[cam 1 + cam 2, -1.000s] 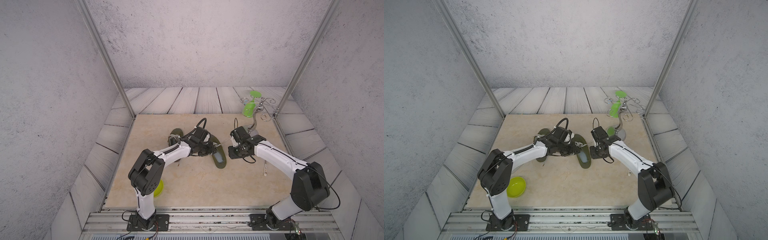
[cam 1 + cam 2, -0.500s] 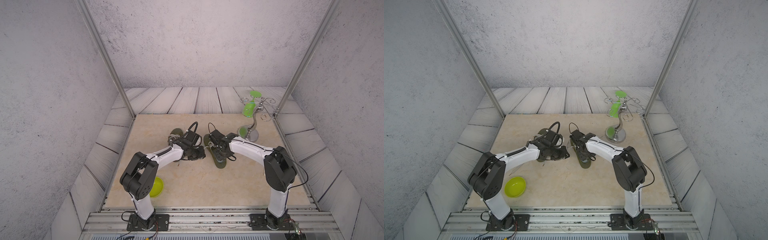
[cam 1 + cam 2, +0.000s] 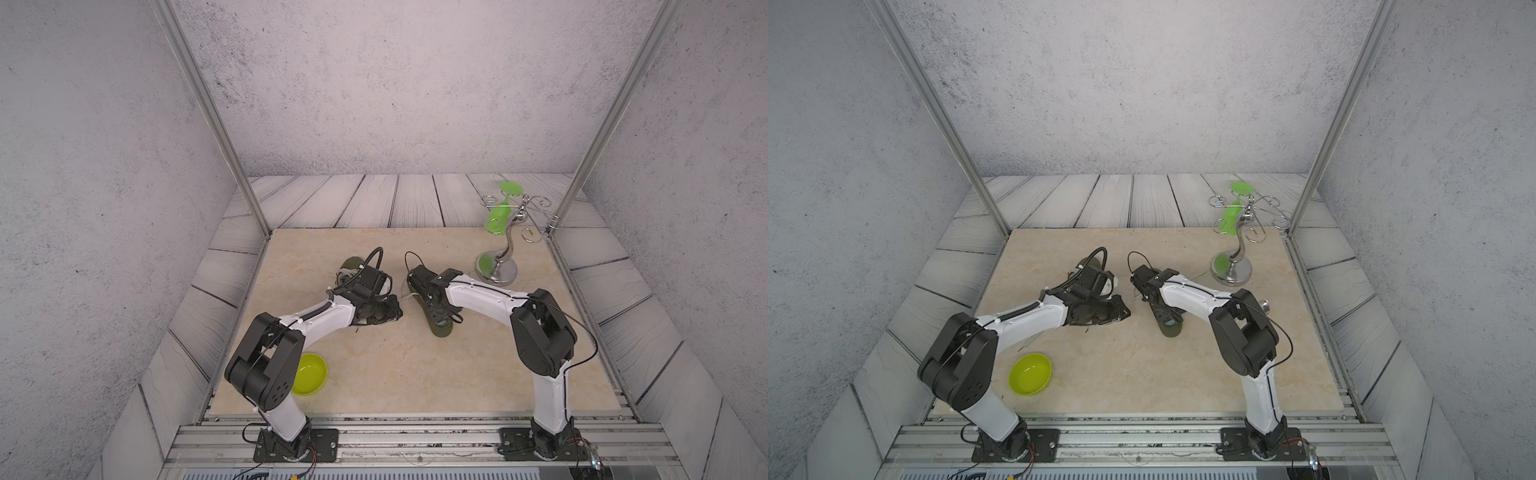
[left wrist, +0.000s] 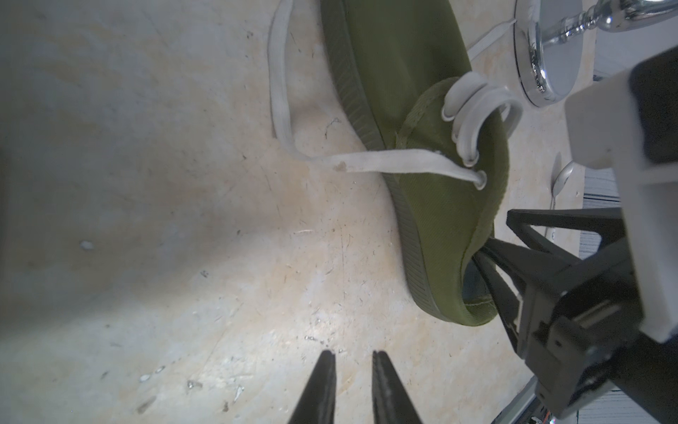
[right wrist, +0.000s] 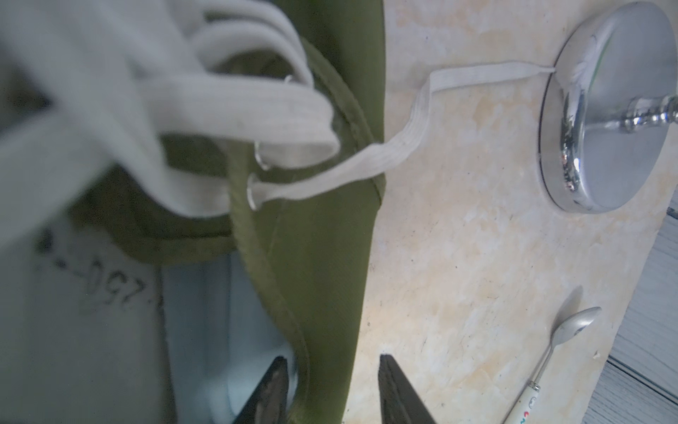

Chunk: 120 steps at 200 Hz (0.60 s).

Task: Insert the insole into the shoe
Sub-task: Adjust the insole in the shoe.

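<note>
Right wrist view: right gripper stands astride the side wall of the olive shoe, w/ one finger inside on the pale blue insole and one outside over the tabletop. Jaws released: a gap shows betw. the outer finger and the wall, nothing clamped. Insole lies inside the shoe, running fwd under the laced part.

Left wrist view: left gripper hangs over bare tabletop, left of that shoe and apart from it. Jaws nearly together, thin gap, nothing betw. them.

Count, from both top views and wrist views:
- Arms: 2, both reaching to mid-tabletop, wrists close together.
- Shoes: 2, both olive w/ white laces. No. 1 lies right of ctr under the right gripper, its near end poking out. No. 2, the second shoe, sits far-left of no. 1, mostly hidden behind the left wrist.
- Insoles seen: 1, in shoe no. 1.
- Loose lace: 1 end trails right from shoe no. 1 and reaches the stand's base.
- Chrome stand: 1, upright, far right.
- Green glass: 1, hung on the stand.
- Spoon: 1, flat on the tabletop, right of shoe no. 1, near side of the stand.
- Green bowl: 1, near left, beside the left arm.
</note>
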Motion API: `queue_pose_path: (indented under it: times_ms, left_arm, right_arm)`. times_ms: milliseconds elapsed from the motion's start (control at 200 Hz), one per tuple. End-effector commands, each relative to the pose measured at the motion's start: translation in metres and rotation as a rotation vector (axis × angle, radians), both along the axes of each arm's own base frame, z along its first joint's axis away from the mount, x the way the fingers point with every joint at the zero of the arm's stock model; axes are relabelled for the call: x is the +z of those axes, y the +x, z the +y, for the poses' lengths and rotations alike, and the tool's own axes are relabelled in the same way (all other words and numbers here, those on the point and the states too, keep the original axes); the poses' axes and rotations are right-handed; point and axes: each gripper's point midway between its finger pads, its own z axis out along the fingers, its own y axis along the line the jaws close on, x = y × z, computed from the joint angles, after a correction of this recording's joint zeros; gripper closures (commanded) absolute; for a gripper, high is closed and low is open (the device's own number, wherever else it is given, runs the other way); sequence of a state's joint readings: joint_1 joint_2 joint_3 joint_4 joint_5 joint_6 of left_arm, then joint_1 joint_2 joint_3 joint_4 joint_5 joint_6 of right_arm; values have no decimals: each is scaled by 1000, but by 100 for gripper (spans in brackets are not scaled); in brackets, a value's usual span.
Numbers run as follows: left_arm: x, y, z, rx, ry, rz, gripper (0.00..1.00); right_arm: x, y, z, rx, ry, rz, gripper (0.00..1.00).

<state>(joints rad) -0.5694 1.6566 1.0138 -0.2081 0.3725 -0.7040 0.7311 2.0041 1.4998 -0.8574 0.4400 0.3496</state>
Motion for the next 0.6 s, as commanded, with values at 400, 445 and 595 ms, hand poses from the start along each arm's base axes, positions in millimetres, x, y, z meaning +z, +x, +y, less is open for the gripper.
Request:
queue_pose_path:
  times_ms: [400,445,595]
  left_arm:
    - [4,2,-3,1,-29,-7,78]
    - [4,2,-2,1,-28,-9,78]
    - [4,2,-2,3,-29,-9,78]
  right_arm:
    - [17,7,-15,26,-233,-69,57]
    - [19,8,-17,27,-244,-72,57]
    - [27,7,-17,45,-266,-79,57]
